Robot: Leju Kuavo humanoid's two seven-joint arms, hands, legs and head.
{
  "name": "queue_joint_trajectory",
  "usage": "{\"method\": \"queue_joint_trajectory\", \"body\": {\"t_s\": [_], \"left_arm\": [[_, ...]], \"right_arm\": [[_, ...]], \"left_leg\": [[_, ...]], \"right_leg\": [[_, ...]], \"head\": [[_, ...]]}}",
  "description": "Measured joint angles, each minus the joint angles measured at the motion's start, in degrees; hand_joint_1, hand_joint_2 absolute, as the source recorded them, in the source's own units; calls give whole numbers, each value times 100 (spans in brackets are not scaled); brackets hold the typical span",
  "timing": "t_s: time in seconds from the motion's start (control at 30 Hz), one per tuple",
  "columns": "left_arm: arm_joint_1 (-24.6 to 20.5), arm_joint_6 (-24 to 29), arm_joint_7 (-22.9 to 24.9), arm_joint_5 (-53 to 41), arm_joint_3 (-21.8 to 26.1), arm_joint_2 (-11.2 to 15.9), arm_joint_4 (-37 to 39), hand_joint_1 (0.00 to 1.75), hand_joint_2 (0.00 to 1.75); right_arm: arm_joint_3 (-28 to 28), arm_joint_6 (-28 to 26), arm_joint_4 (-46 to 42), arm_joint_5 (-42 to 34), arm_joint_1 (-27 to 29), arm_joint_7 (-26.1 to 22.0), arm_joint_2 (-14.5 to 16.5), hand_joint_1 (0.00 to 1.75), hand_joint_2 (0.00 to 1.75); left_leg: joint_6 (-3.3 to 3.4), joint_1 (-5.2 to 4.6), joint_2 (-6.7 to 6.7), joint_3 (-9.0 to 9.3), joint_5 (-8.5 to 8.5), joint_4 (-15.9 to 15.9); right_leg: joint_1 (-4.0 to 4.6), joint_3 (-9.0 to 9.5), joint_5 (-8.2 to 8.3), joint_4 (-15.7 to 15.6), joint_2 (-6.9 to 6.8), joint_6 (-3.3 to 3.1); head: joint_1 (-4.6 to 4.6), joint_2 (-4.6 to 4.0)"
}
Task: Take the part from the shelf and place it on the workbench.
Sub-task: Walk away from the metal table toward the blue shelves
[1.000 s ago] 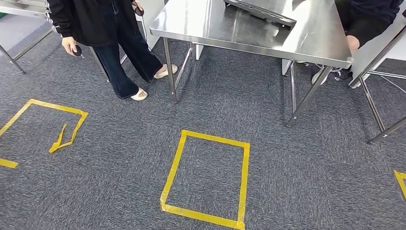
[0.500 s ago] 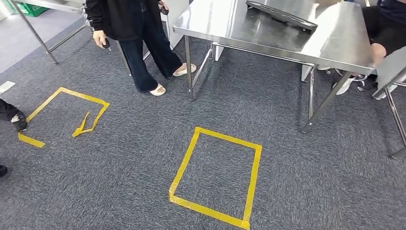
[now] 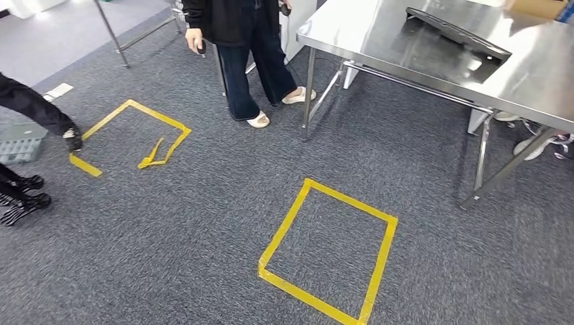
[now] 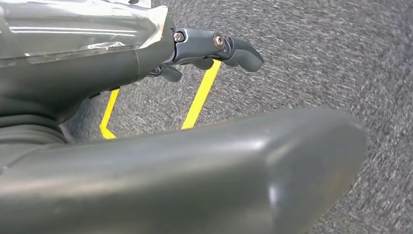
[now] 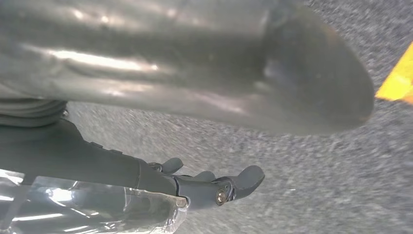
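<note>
Tabletop (image 3: 541, 81) is lying ahead to my right; my left hand (image 4: 214, 48) and right hand (image 5: 219, 187) are hanging empty, fingers loose, over carpet.

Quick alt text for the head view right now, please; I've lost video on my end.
A steel workbench stands at upper right on grey carpet, with a flat dark tray-like part on top. A yellow tape square marks the floor ahead, another to the left. A person in dark clothes stands beside the bench.
</note>
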Motion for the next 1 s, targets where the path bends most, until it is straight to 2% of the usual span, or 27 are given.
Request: {"method": "queue_joint_trajectory", "body": {"t_s": [0.03,0.07,0.1,0.13,0.17,0.2,0.23,0.27,0.3,0.33,0.37,0.4,0.43,0.47,0.53,0.57,0.63,0.67,0.73,0.77,0.8,0.83,0.87,0.9,0.93,0.97,1.0], "left_arm": [[-2,0,-2,-1,1,-3,0,0,0],[1,0,-3,-1,1,-6,0,0,0],[7,0,-4,-1,1,-5,0,0,0],[16,0,-4,-1,2,-4,0,0,0],[25,0,-4,-1,3,-2,0,0,0],[28,0,-5,-1,4,1,0,0,0],[24,0,-6,-2,5,3,0,0,0],[20,0,-7,-5,5,4,0,0,0],[16,0,-8,-10,5,5,0,0,0],[16,0,-8,-14,5,6,0,0,0],[19,0,-8,-17,6,6,0,0,0],[21,0,-7,-19,6,8,0,0,0],[21,0,-7,-22,7,12,0,0,0],[16,0,-7,-26,7,14,0,0,0],[-5,0,-7,-33,7,11,0,0,0],[-14,0,-7,-33,6,7,0,0,0],[-17,0,-2,-33,7,5,0,0,0],[-12,1,2,-31,8,7,0,0,0],[-13,6,10,-15,15,14,0,0,0],[-17,9,12,0,22,15,0,0,0],[-21,11,9,19,33,17,0,0,0],[-17,11,3,41,46,19,0,0,0],[-4,11,-5,58,61,21,0,0,0],[12,11,-14,71,75,23,0,0,0],[25,11,-22,79,86,25,0,0,0],[33,11,-30,82,93,24,0,0,0],[34,11,-36,83,98,20,0,0,0]], "right_arm": [[3,0,0,1,-2,5,-2,0,0],[9,1,1,2,-3,13,-4,0,0],[16,2,1,3,-5,23,-3,0,0],[23,4,1,7,-9,30,-3,0,0],[30,8,0,11,-16,37,-2,0,0],[34,12,-1,17,-21,41,0,0,0],[36,21,-1,24,-19,44,1,0,0],[36,31,-1,29,-11,47,1,0,0],[37,41,0,34,-1,52,0,0,0],[37,52,0,42,9,58,-1,0,0],[39,58,0,50,12,63,-2,0,0],[41,63,-1,58,9,67,-2,0,0],[45,67,-1,67,4,68,-1,0,0],[51,71,-1,73,1,69,-2,0,0],[66,75,-1,84,-2,70,-11,0,0],[70,77,-1,86,-2,71,-16,0,0],[78,80,-1,93,-6,76,-18,0,0],[85,86,-1,102,-12,79,-19,0,0],[117,107,-1,141,-22,90,-13,0,0],[137,120,-1,167,-23,99,-10,0,0],[155,136,0,192,-21,113,-7,0,0],[169,152,1,216,-20,133,-5,0,0],[179,168,1,233,-21,153,-5,0,0],[191,184,1,247,-24,169,-5,0,0],[205,195,1,256,-29,181,-5,0,0],[221,203,1,261,-35,185,-7,0,0],[235,209,1,264,-43,185,-9,0,0]], "left_leg": [[-27,-8,-47,-14,17,0],[-60,-12,-93,-29,38,-7],[-98,-16,-142,-43,62,-20],[-130,-8,-159,-64,73,-20],[-158,-9,-99,-102,43,23],[-180,-11,12,-176,-56,157],[-196,-9,151,-301,-230,420],[-219,-8,273,-462,-438,771],[-242,3,328,-631,-628,1155],[-263,16,349,-759,-740,1454],[-282,31,363,-798,-743,1570],[-296,49,388,-732,-647,1477],[-309,68,456,-556,-475,1170],[-324,81,612,-333,-314,773],[-290,70,829,-21,-128,183],[-253,50,866,16,-124,86],[-152,12,728,-15,-112,75],[-110,5,663,-24,-97,66],[-24,9,541,-42,-54,45],[7,10,480,-60,-37,42],[33,5,414,-80,-23,42],[50,-2,340,-96,-11,43],[60,-9,263,-107,-2,44],[63,-13,184,-111,7,44],[60,-13,104,-109,16,45],[50,-8,29,-108,26,45],[31,-13,-41,-114,37,53]], "right_leg": [[10,95,76,-231,75,-22],[24,129,105,-328,111,-52],[39,133,125,-335,57,-82],[14,140,152,-353,5,-119],[-7,148,184,-373,-48,-152],[-33,153,214,-397,-109,-197],[-54,148,234,-414,-177,-232],[-39,143,241,-414,-251,-252],[-33,134,241,-413,-331,-269],[-27,127,241,-411,-411,-271],[-26,122,240,-409,-486,-270],[-31,121,239,-406,-553,-268],[-37,126,231,-400,-614,-256],[-33,132,216,-387,-669,-232],[8,127,169,-338,-766,-160],[30,124,153,-323,-812,-134],[43,130,138,-320,-910,-94],[30,114,104,-287,-874,-75],[-2,-51,-118,75,-625,-72],[-12,-222,-296,441,-460,-91],[-12,-421,-473,872,-361,-111],[-11,-601,-599,1247,-315,-114],[-11,-698,-637,1439,-295,-96],[-11,-681,-575,1391,-280,-62],[-12,-551,-430,1105,-251,-21],[-14,-349,-246,672,-159,11],[-11,-156,-81,242,-2,18]], "head": [[-2,0],[-4,0],[-5,0],[-9,0],[-14,0],[-24,0],[-38,0],[-44,0],[-51,0],[-51,0],[-52,0],[-54,0],[-54,0],[-55,0],[-54,0],[-48,0],[-31,0],[-28,0],[-20,0],[-12,0],[-8,0],[-4,0],[-5,0],[-5,0],[-5,0],[-4,0],[-5,0]]}}
